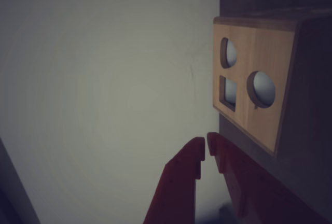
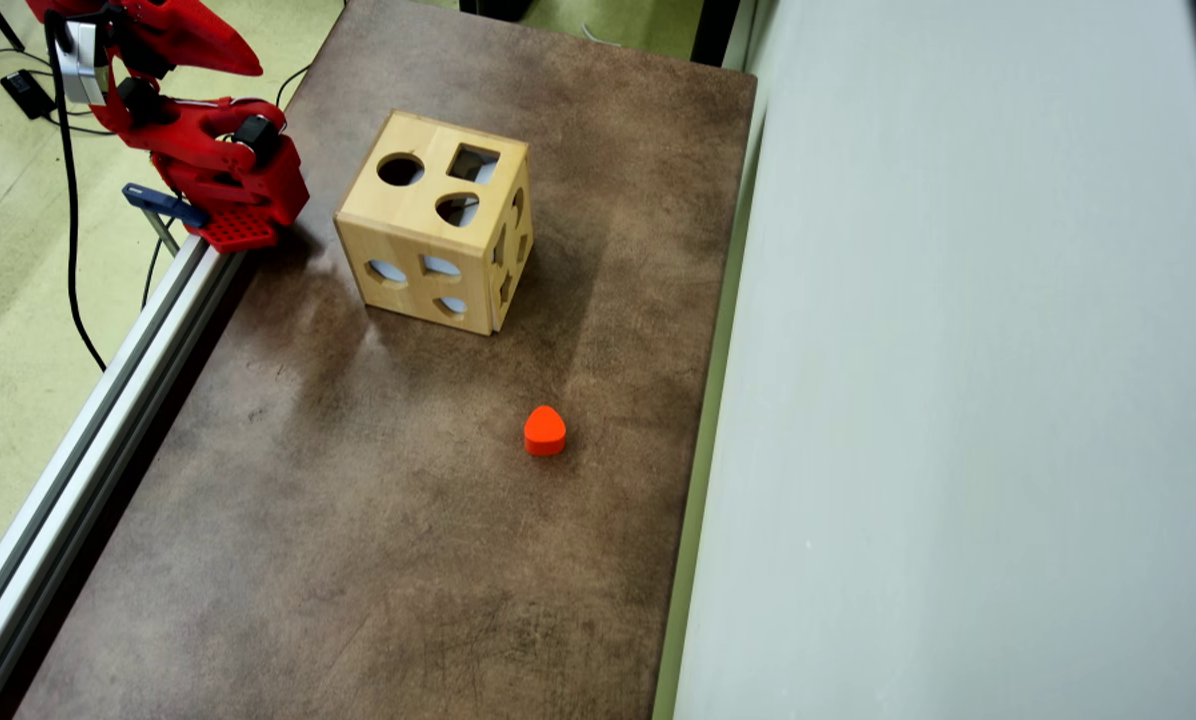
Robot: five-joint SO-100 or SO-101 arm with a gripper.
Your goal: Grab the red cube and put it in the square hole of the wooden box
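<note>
Brown tabletop (image 2: 358, 560); pale wall (image 2: 958, 400) alongside; seemingly greenish floor (image 2: 18, 300).

We see a brown table (image 2: 378, 560) carrying an orange-red teardrop-shaped block (image 2: 545, 431) right of its middle, a pale grey wall (image 2: 958, 400) along the table's right edge, an aluminium rail (image 2: 88, 440) along its left edge, and black cables (image 2: 63, 200) left of that rail.

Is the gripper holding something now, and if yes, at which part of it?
Nothing is held. In the wrist view the gripper is nearly shut with only bare space between its fingertips, beside the wooden box.
</note>
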